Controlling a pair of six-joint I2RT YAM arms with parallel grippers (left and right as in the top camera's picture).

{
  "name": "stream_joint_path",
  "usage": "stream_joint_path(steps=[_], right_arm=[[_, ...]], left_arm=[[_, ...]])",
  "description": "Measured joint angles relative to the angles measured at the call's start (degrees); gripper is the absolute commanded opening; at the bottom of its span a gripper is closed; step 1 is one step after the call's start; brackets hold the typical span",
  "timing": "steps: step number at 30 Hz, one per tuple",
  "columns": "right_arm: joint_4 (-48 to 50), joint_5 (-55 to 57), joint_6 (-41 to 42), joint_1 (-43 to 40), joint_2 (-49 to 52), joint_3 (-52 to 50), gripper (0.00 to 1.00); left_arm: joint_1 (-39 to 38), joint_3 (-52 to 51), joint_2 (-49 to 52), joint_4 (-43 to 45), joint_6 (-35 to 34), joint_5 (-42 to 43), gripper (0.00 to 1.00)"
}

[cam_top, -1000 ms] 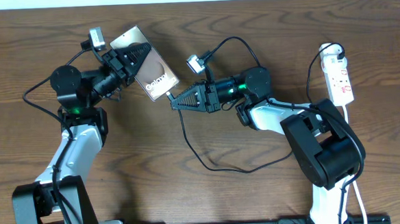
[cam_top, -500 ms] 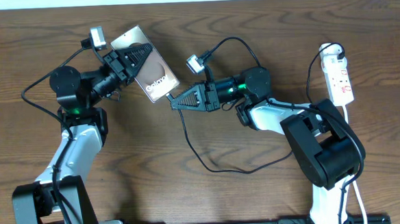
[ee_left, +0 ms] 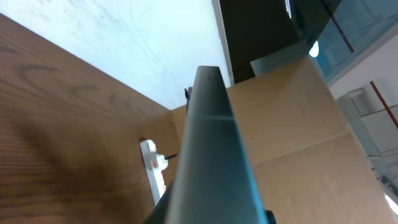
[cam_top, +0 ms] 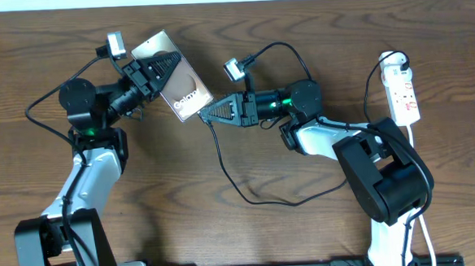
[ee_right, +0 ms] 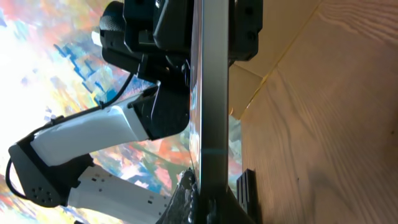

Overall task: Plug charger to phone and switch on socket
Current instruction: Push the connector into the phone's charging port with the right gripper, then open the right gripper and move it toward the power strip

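Left jaws: closed on the phone (cam_top: 185, 93), gripping it across its upper half. In the left wrist view the slab's thin edge (ee_left: 205, 143) ran straight out from between them.
Right jaws: closed tight, their tips right at the phone's lower end. The charger (cam_top: 220, 158) came out from under those tips, so they seemed to pinch its plug end, though the plug tip itself was hidden.
Phone, place: held near the back of the desk (cam_top: 227, 247), between the two arms. It was held clear of the wood.
Phone, long axis: slanted in the overhead view from far left to near right. The end with the white lettering pointed down-right at the right jaws, and the right wrist view looked along its edge (ee_right: 214, 93).
Charger, lie: the thin black cable dropped from the plug end toward the front of the desk and looped away to the right.
Socket (cam_top: 402, 92): lay at the far right, close by the right arm's elbow, its long axis running front to back.
Done: phone and plug both gripped and brought end to end.
Unclear: whether the plug was seated in the port.
Left: probably finishing the insertion, then pressing the socket's switch.
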Motion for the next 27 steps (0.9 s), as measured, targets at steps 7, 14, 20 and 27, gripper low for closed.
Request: stream_joint_path(steps=[7, 14, 20, 27], right_arm=[[-0.02, 0.37, -0.13, 0.00, 0.00, 0.00, 0.34], [-0.20, 4.04, 0.00, -0.52, 0.00, 0.00, 0.99], [-0.35, 4.33, -0.13, -0.55, 0.00, 0.00, 0.99], [-13.77, 4.35, -6.54, -1.27, 0.00, 0.11, 0.99]], left_arm=[[0.02, -0.02, 0.00, 0.00, 0.00, -0.07, 0.07], [1.90, -0.02, 0.00, -0.22, -0.20, 3.39, 0.07], [5.95, -0.02, 0.00, -0.22, -0.46, 4.09, 0.07], [8.94, -0.02, 0.00, -0.22, -0.87, 6.01, 0.07]])
